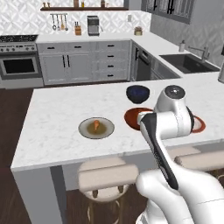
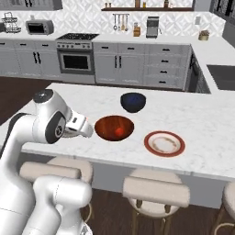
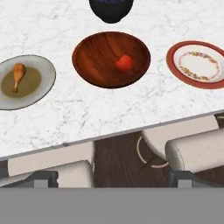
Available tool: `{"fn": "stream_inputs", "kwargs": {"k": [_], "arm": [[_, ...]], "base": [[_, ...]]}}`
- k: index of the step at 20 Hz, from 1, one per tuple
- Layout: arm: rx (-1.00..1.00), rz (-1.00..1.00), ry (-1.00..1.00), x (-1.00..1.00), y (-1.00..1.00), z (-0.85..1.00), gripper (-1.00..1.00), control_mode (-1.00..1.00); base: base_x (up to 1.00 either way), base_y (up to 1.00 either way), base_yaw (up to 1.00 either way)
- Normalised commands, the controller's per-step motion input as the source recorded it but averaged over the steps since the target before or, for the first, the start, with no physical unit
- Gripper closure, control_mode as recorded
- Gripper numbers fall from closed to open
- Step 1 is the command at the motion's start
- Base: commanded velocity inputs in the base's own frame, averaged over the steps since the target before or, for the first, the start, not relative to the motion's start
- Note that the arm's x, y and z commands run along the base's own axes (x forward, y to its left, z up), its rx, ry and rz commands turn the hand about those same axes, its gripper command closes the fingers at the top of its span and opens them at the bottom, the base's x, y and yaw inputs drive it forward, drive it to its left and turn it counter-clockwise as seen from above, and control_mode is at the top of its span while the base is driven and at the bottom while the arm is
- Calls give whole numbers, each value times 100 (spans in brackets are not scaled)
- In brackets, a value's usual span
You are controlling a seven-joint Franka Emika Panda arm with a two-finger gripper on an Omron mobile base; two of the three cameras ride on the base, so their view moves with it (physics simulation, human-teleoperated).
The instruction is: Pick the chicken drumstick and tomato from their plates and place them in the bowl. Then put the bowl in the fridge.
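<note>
The orange-tan chicken drumstick (image 3: 17, 76) lies on the olive-grey plate (image 3: 43, 70) at the left of the marble island; the same drumstick (image 1: 96, 125) and plate (image 1: 106, 129) are seen from the left base. The red tomato (image 3: 124, 63) rests inside the wooden bowl (image 3: 89, 48) in the middle, and the tomato (image 2: 119, 131) and bowl (image 2: 106, 125) show from the right base too. The white red-rimmed plate (image 3: 175, 54) on the right is bare. My gripper (image 3: 111, 178) is open, pulled back over the island's front edge, holding nothing. The fridge is out of view.
A dark blue bowl (image 3: 111, 9) stands just behind the wooden bowl. Padded stools (image 3: 197, 146) sit under the island's front edge. A sink (image 1: 188, 63) is in the counter at the right, and a stove (image 2: 75, 36) is against the back wall.
</note>
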Motion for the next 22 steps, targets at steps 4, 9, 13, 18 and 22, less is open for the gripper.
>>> {"fn": "stream_inputs", "kwargs": {"k": [4, 9, 13, 18, 22], "arm": [[0, 0, 0, 0, 0, 0, -100, 100], [0, 0, 0, 0, 0, 0, -100, 100], [0, 0, 0, 0, 0, 0, -100, 100], [0, 0, 0, 0, 0, 0, -100, 100], [0, 0, 0, 76, 11, 0, -100, -100]], "base": [[30, 69, 0], [51, 47, 1], [76, 14, 1], [55, 0, 0], [0, 0, 0]]}}
